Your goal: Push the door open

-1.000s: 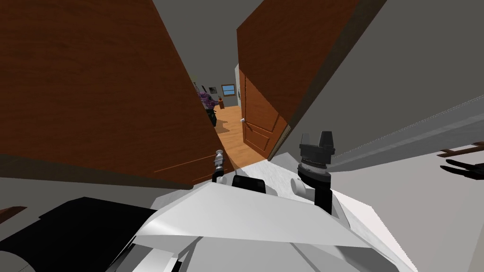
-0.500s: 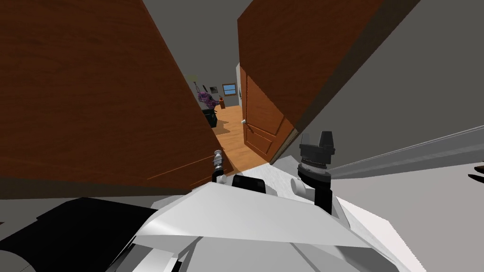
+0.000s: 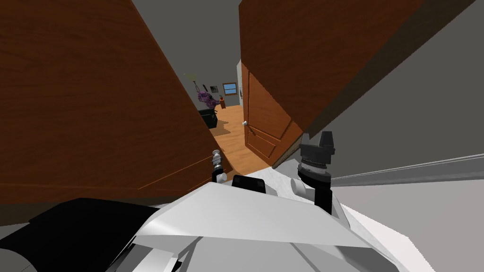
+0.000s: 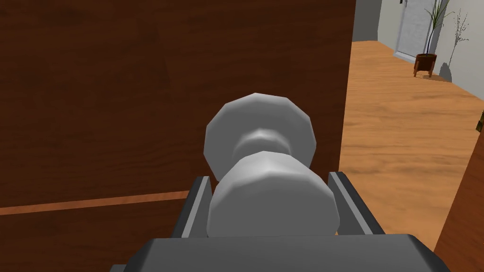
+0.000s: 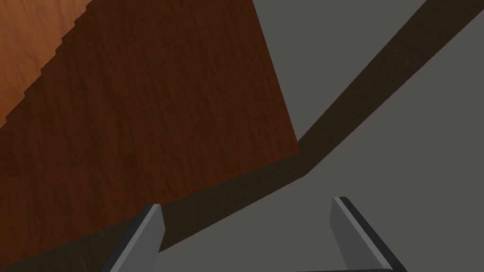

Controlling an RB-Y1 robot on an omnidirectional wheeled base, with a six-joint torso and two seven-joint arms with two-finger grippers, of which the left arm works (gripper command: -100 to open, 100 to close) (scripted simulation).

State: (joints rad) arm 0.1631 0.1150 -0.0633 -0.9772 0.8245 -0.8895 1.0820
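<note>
1. Clenched jaws on the left gripper (image 4: 270,186): its two fingers press the sides of the grey door knob (image 4: 272,208), which takes up the whole space between them.
2. Released jaws on the right gripper (image 5: 248,226): its fingers stand well apart with nothing between them (it faces a grey wall and the edge of a brown panel (image 5: 142,118)). In the head view it is raised just right of the left arm.
3. The knob sits on the brown door (image 3: 94,104), close to its free edge. The door is on my left and stands ajar, with a gap between it and the panel.
4. Through the gap lie a wooden floor (image 4: 401,141), a farther brown door (image 3: 264,118) and a potted plant (image 4: 427,59) by the far wall.
5. I judge the push itself is the step in hand, and partly done. The next move calls for driving the knob forward along the hinge's arc, the base following, while the right arm clears the panel.
</note>
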